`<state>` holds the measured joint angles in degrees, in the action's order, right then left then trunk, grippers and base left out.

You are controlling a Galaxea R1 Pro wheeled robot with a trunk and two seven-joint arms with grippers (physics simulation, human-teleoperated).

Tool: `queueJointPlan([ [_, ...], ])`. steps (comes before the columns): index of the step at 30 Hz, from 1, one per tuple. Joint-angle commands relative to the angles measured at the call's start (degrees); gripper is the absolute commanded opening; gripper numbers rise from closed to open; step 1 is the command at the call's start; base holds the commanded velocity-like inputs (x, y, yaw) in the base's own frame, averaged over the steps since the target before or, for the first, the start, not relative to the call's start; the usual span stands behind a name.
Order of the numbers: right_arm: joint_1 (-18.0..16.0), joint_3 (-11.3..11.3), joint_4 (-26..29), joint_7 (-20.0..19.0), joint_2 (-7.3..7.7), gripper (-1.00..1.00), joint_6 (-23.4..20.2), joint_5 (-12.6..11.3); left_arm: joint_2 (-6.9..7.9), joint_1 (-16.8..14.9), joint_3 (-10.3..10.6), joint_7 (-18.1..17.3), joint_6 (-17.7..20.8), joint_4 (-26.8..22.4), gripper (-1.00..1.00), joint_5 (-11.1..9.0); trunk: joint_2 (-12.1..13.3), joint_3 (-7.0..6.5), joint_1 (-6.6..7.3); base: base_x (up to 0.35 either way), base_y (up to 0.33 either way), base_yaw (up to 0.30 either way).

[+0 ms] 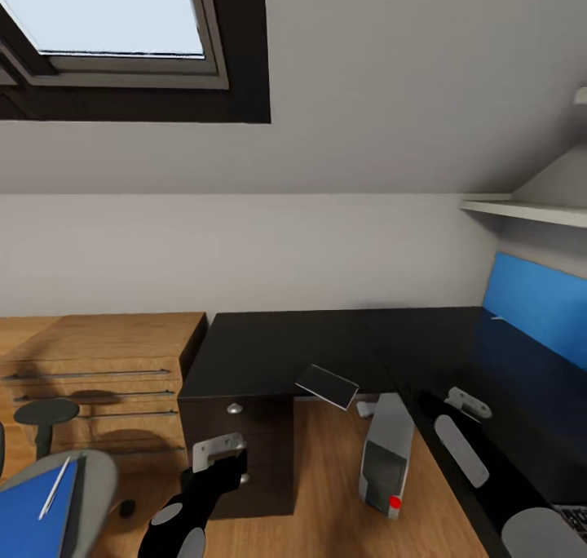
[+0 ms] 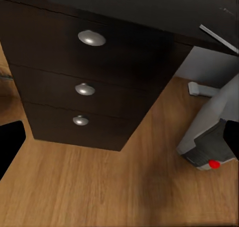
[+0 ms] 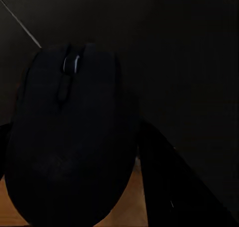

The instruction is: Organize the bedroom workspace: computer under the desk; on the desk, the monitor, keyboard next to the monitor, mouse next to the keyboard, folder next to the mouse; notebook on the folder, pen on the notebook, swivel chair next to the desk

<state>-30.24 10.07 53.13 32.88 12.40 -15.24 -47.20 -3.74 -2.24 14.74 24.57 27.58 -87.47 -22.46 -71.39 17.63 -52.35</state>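
Note:
The black-topped desk (image 1: 326,346) runs from its three-drawer unit (image 2: 84,90) to the blue back panel (image 1: 538,305). My right gripper (image 1: 469,403) hovers over the desktop, shut on the black mouse (image 3: 74,137). The light grey computer (image 1: 385,456) stands on the floor under the desk. My left gripper (image 1: 220,460) is open in front of the drawers, holding nothing. The grey swivel chair (image 1: 94,468) carries the blue folder (image 1: 28,513) with the white pen (image 1: 55,486) lying on it. A corner of the keyboard (image 1: 575,515) shows on the desk. A thin dark slab (image 1: 326,385), perhaps the notebook, overhangs the desk edge. The monitor is out of view.
A light wooden dresser (image 1: 98,362) stands left of the desk, behind the chair's dark armrest (image 1: 46,411). A white shelf (image 1: 530,210) hangs above the blue panel, under a sloped ceiling with a skylight (image 1: 106,11). Wooden floor (image 2: 99,187) lies open before the drawers.

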Motion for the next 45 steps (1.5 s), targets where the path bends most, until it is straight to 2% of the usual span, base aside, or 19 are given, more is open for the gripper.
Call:
queueJointPlan([
  [1, -0.07, 0.16, -0.41, 0.52, 0.16, -1.00, 0.71, -0.38, 0.02, -0.04, 0.05, 0.56, 0.11, -0.08, 1.00, -0.59, -0.05, 0.04, 0.00, 0.000, 0.000, -0.235],
  [5, -0.08, 0.09, -1.17, 0.52, 0.32, -1.00, 3.37, -0.15, 0.04, -0.04, -0.06, 0.56, 0.11, -0.14, 1.00, -0.51, -0.05, -0.01, 0.00, 0.000, 0.000, -0.245],
  [8, -0.11, -0.04, -1.43, 0.51, 0.58, -1.00, 4.96, 3.52, 0.07, -0.04, -0.27, 0.57, 0.18, -0.15, 1.00, -0.48, -0.05, -0.01, 0.00, 0.000, 0.000, -0.260],
  [9, -0.14, -0.18, -1.57, 0.51, 1.07, -1.00, 5.07, 4.66, 0.09, -0.04, -0.34, 0.57, 0.19, -0.15, 1.00, -0.48, -0.05, -0.01, 0.00, 0.000, 0.000, -0.263],
  [11, -0.15, -0.24, -1.65, 0.37, 1.54, -1.00, 4.98, 5.43, 0.08, -0.04, -0.35, 0.57, 0.19, -0.21, 1.00, -0.48, -0.05, -0.01, 0.00, 0.000, 0.000, -0.264],
  [13, -0.15, -0.04, -2.01, -0.30, 3.17, -1.00, 4.98, 7.54, 0.05, -0.04, -0.33, 0.57, 0.19, -0.29, 1.00, -0.48, -0.05, -0.01, 0.00, 0.000, 0.000, -0.266],
  [14, -0.14, 0.04, -2.51, -1.72, 4.83, -1.00, 5.09, 9.53, 0.05, -0.04, -0.33, 0.57, 0.19, -0.31, 1.00, -0.48, -0.05, -0.01, 0.00, 0.000, 0.000, -0.267],
  [15, -0.16, -0.08, -5.88, -9.39, 7.05, -1.00, 5.18, 13.22, 0.05, -0.04, -0.30, 0.57, 0.19, -0.32, 1.00, -0.48, -0.05, -0.01, 0.00, 0.000, 0.000, -0.268],
  [17, -0.16, -0.27, -8.60, -17.16, 8.90, -1.00, 5.27, 16.38, 0.02, -0.04, -0.26, 0.57, 0.19, -0.29, 1.00, -0.48, -0.05, -0.01, 0.00, 0.000, 0.000, -0.268],
  [18, -0.16, -0.32, -10.86, -22.75, 10.40, -1.00, 5.81, 18.98, 0.00, -0.04, -0.25, 0.57, 0.19, -0.26, 1.00, -0.48, -0.05, -0.01, 0.00, 0.000, 0.000, -0.268],
  [20, -0.16, -0.36, -13.70, -25.59, 11.15, -1.00, 8.19, 20.57, -0.01, -0.04, -0.24, 0.57, 0.19, -0.29, 1.00, -0.48, -0.05, -0.01, 0.00, 0.000, 0.000, -0.268],
  [21, -0.16, -0.27, -18.33, -26.95, 11.40, -1.00, 12.89, 21.46, -0.03, -0.04, -0.21, 0.57, 0.19, -0.31, 1.00, -0.49, -0.05, -0.01, 0.00, 0.000, 0.000, -0.266],
  [23, -0.16, 0.04, -20.94, -27.41, 11.30, -1.00, 15.27, 22.44, -0.04, -0.04, -0.11, 0.57, 0.17, -0.32, 1.00, -0.54, -0.05, -0.01, 0.00, 0.000, 0.000, -0.139],
  [29, -0.15, 0.31, -22.04, -27.54, 11.25, -1.00, 16.47, 25.54, -0.06, -0.04, -0.07, 0.57, 0.14, -0.26, 1.00, -0.55, -0.05, -0.01, 0.00, 0.000, 0.000, -0.037],
  [38, -0.17, 0.48, -22.13, -27.61, 11.12, -1.00, 16.90, 26.06, -0.12, -0.04, 0.05, 0.57, 0.07, -0.24, 1.00, -0.56, -0.05, -0.01, 0.00, 0.006, 0.000, -0.002],
  [45, -0.17, 0.47, -22.61, -27.54, 11.07, -1.00, 17.28, 26.05, -0.13, -0.04, 0.11, 0.57, -0.07, -0.24, 1.00, -0.56, -0.05, -0.01, 0.00, 0.187, 0.000, 0.000],
])
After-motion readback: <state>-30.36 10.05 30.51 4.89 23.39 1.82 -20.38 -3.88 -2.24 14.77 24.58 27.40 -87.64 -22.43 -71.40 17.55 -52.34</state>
